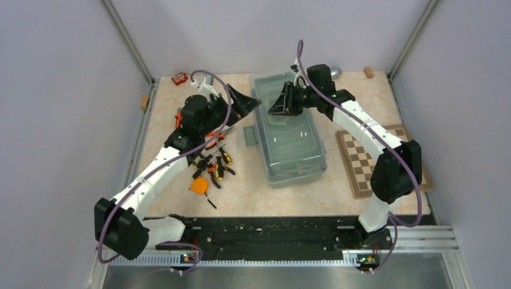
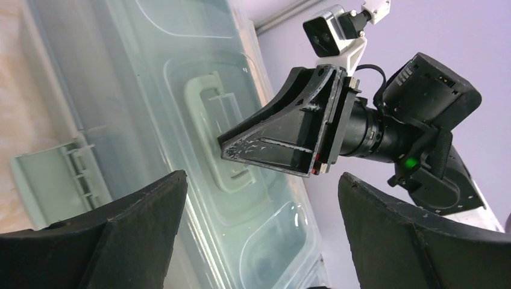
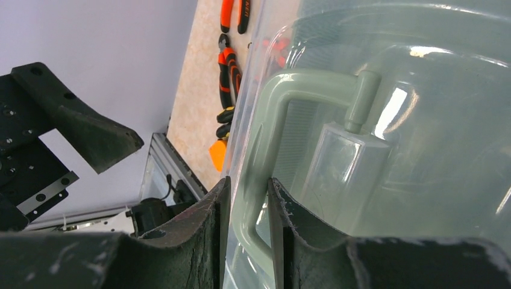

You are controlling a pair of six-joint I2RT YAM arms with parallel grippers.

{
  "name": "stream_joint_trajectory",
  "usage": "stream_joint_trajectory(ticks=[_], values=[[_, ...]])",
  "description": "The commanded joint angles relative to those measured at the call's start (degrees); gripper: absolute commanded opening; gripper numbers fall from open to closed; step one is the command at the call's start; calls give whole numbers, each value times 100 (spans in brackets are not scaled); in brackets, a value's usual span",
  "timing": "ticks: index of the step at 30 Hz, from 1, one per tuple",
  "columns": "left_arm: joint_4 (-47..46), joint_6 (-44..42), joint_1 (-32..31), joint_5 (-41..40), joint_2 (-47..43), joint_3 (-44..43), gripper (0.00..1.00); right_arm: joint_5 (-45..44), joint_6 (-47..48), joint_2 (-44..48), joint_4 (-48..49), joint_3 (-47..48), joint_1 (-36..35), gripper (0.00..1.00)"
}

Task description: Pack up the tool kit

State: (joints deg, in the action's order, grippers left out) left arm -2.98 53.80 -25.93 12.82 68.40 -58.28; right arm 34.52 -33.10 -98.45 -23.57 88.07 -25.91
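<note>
Hovering just beside the left rim of the toolbox (image 1: pixel 295 150), above the counter (image 1: pixel 253 198), our left jaws spread wide, empty; our right jaws clamp its lid handle (image 3: pixel 301 90).

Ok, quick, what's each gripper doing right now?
Left gripper: open, holding nothing.
Right gripper: closed on the toolbox handle.
</note>
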Motion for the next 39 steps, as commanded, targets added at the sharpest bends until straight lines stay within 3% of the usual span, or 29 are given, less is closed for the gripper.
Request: stream_joint_trajectory(ticks=[1, 9, 21, 31, 39], values=[[-559, 443, 30, 529, 440, -478, 100, 440, -80, 222, 93, -185, -74, 29], [-635, 888, 30, 983, 1191, -930, 100, 531, -64, 300, 176, -309, 25, 28], [124, 1030, 14, 1124, 1933, -1768, 100, 797, -119, 415, 438, -490, 123, 28], [728, 460, 26, 580, 1671, -1862, 100, 1219, -467, 952, 1266, -1040, 582, 27], [878, 446, 28, 852, 1737, -2014, 100, 1638, -858, 1038, 1972, -1142, 766, 26]])
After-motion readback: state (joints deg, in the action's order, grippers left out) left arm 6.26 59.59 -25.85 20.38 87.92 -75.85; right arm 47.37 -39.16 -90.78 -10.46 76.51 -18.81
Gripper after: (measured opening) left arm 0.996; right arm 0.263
